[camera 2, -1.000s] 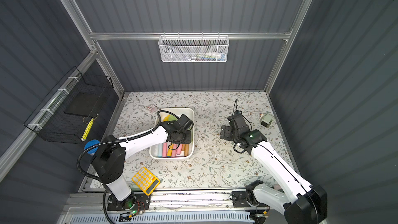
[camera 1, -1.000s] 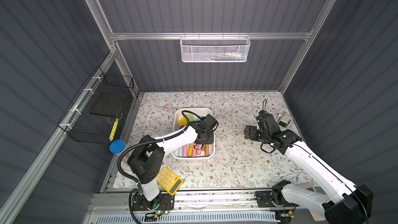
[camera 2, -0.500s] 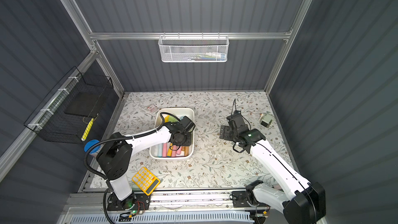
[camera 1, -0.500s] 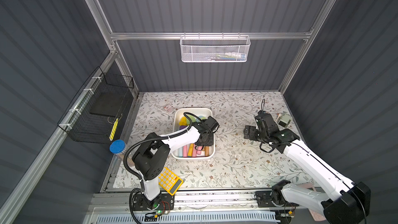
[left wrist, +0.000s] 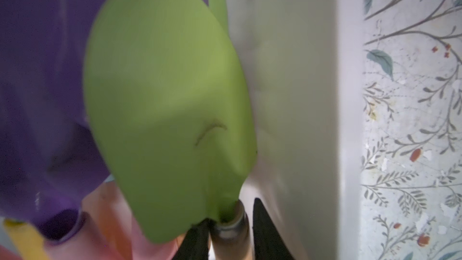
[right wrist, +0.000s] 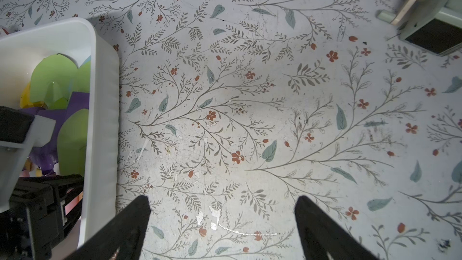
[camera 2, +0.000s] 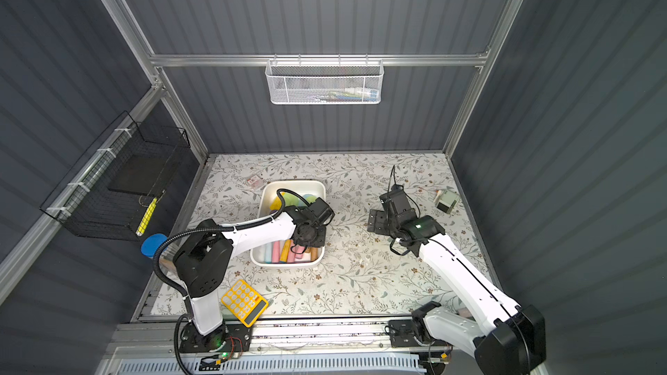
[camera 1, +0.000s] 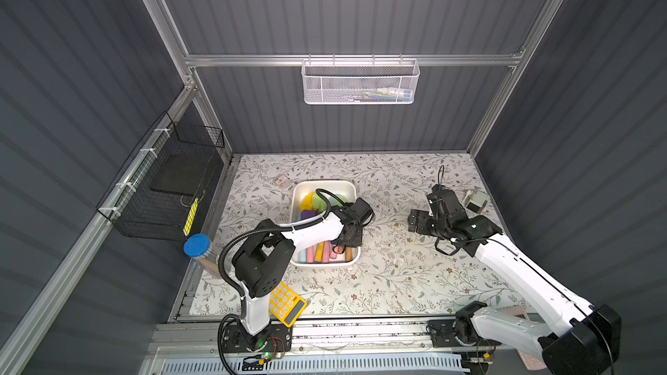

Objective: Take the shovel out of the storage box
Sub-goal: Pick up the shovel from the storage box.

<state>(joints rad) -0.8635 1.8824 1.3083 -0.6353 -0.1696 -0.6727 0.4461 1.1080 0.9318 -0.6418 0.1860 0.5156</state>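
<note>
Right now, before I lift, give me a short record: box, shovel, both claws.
box: white, on the mat, packed with coloured tools
shovel: green, inside the box, blade against its wall
left claw: down in the box, jaws on either side of the shovel's handle; firm grip not clear
right claw: open, empty, over the mat, apart from the box
task: shovel not yet out
</note>
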